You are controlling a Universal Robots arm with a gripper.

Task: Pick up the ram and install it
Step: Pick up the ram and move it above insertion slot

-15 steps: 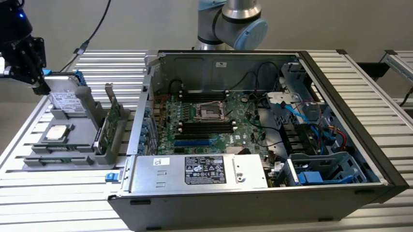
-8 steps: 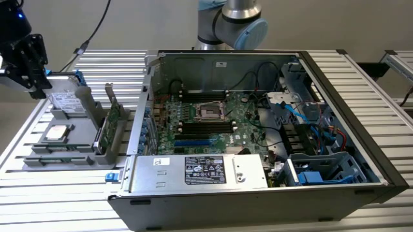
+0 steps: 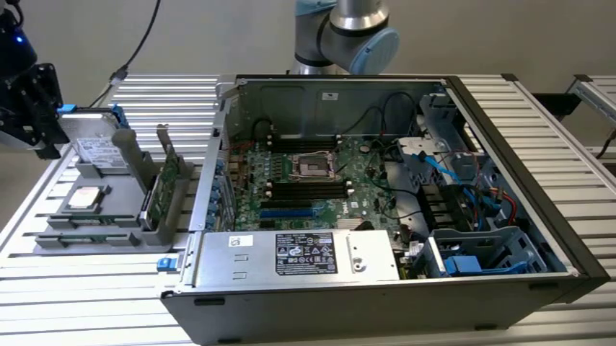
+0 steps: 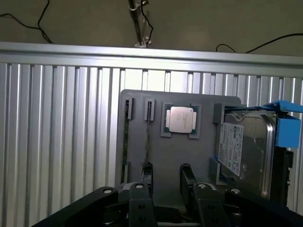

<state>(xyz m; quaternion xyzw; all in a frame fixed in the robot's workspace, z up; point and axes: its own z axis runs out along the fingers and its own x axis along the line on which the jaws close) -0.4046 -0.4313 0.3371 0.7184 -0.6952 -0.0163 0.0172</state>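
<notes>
The ram (image 4: 126, 142) is a thin green stick standing on edge in a slot of the grey holder tray (image 4: 203, 156). A second thin stick (image 4: 148, 135) stands in the slot beside it. In the exterior view the ram (image 3: 85, 237) lies low at the tray's near end. My gripper (image 4: 166, 182) hangs well above the tray, open, with nothing between its black fingers (image 4: 147, 176). In the exterior view the gripper (image 3: 39, 137) is at the far left, high over the tray's edge.
On the tray sit a CPU (image 4: 181, 119) and a hard drive (image 4: 246, 151) in a blue bracket. A green expansion card (image 3: 169, 176) stands upright by the tray's tall wall. The open PC case (image 3: 500, 94) with its motherboard (image 3: 308, 180) fills the exterior view's middle and right.
</notes>
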